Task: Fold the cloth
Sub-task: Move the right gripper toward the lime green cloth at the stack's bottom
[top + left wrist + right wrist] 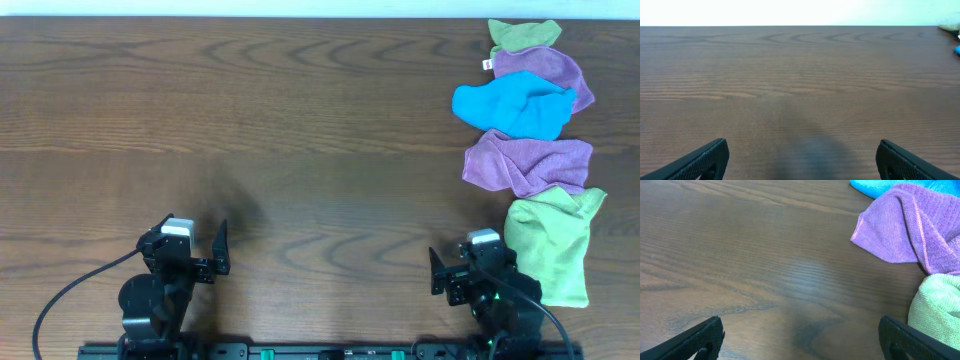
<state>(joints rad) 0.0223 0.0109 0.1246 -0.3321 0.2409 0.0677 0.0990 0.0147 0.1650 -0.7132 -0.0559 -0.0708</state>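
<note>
Several crumpled cloths lie in a row down the right side of the table: a green one at the far end, a purple one, a blue one, a second purple one and a light green one nearest me. My right gripper is open and empty just left of the light green cloth; the purple cloth lies ahead of it. My left gripper is open and empty over bare wood at the front left, far from the cloths.
The wooden table stretches bare across the left and middle. A black cable trails from the left arm's base. The table's far edge meets a white wall.
</note>
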